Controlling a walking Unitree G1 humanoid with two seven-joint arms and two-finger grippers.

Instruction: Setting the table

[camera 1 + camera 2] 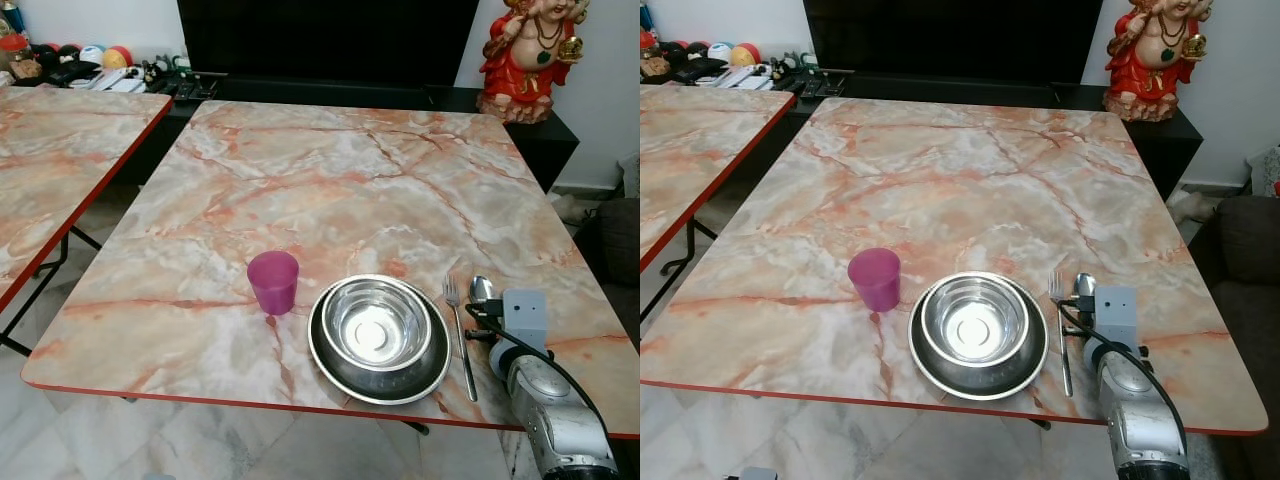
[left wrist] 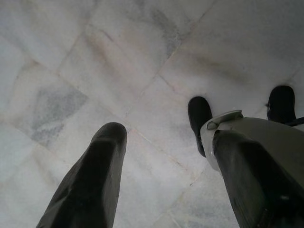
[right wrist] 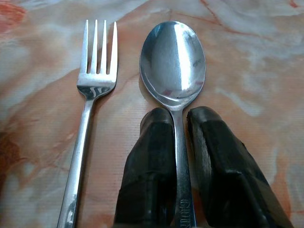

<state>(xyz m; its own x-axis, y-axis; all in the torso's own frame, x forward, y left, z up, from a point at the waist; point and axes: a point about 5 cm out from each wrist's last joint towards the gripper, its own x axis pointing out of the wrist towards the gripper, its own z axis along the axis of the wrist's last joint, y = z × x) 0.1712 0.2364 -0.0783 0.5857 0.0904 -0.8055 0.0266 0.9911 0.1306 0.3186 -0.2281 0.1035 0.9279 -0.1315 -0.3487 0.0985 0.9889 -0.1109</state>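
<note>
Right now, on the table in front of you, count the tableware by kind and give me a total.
Cup, purple: 1
Bowl, steel: 1
Plate, steel, under the bowl: 1
Fork: 1
Spoon, its handle between the right hand's fingers: 1
Total: 5

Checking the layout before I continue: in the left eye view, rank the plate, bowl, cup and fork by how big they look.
1. Plate, widest.
2. Bowl, sitting inside the plate.
3. Cup and fork: unsure; the fork is longer but much thinner.

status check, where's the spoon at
Right gripper fingers either side of the spoon handle, beside the fork. Left gripper idle, open. Nothing in the way.
</note>
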